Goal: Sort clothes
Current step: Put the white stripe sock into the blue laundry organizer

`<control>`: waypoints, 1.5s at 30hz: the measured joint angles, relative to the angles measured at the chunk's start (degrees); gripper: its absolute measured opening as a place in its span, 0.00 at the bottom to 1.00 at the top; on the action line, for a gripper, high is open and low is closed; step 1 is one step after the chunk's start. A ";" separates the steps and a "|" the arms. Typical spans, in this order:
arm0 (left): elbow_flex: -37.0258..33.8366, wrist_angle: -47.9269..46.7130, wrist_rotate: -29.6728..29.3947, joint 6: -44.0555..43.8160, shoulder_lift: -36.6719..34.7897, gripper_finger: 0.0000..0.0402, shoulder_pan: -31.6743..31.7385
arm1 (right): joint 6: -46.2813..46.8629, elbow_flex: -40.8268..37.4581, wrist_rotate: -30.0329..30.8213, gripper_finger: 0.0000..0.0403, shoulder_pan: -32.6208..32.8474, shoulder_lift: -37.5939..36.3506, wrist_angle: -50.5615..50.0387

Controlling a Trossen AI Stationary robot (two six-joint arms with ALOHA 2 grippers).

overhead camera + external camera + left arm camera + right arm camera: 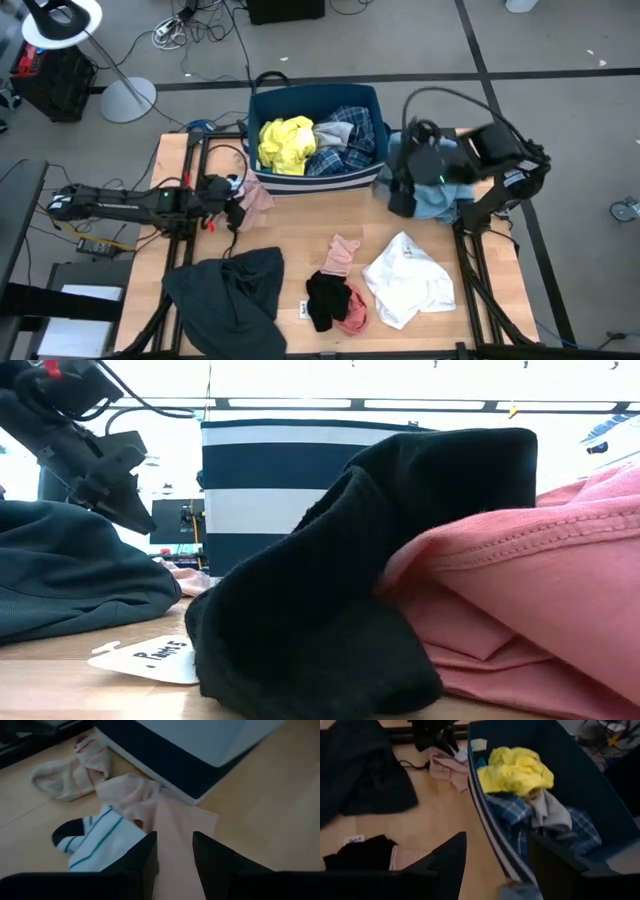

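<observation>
My left gripper (237, 210) is low over the table in front of the navy striped bin (310, 184), part open above a pale pink garment (258, 196); it also shows in the low view (125, 508). My right gripper (398, 198) is raised at the bin's right end, part open above a light blue garment (438, 202). In the bin lie a yellow garment (512, 770), blue plaid (512, 812) and grey cloth. On the table lie a dark green garment (230, 290), a white one (410, 282), a black one (322, 297) and pink ones (343, 255). My left gripper holds its two fingers apart over a flat strip of the pale pink garment (175, 827), slanting down from the table's left. The rest of the garment lies on the table against the bin's front wall. My right gripper has the light blue garment below its parted fingers; only a bit of the cloth (517, 891) shows between them at the wrist picture's bottom edge. In the high view the garment (450, 205) bunches under the gripper and arm, near the table's right edge.
A white sock with teal stripes (95, 842) and a beige sock with pink stripes (70, 772) lie beside the pink garment. A small white label (150, 657) lies on the table by the black garment. Bare wood shows in the table's middle (300, 235).
</observation>
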 joint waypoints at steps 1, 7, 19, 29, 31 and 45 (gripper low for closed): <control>0.00 -0.09 0.00 0.00 0.35 0.33 0.80 | 1.81 -0.21 1.77 0.51 1.82 -0.09 -0.27; 0.00 -0.61 4.00 0.52 5.64 0.33 4.68 | 10.73 -8.39 11.05 0.51 12.48 -3.07 0.02; 0.02 2.61 5.60 0.66 17.64 0.33 7.53 | 34.55 -40.48 14.90 0.50 21.24 -9.26 7.29; 0.02 6.91 6.04 0.68 22.56 0.12 8.10 | 31.15 -72.96 9.02 0.46 20.57 -13.21 47.56; 0.02 7.34 6.76 1.11 21.84 0.04 8.10 | 27.70 -78.84 7.82 0.46 19.80 -13.36 57.91; 21.53 -15.89 6.86 3.38 16.79 0.00 7.59 | 14.67 -105.92 0.16 0.41 6.90 -12.47 104.40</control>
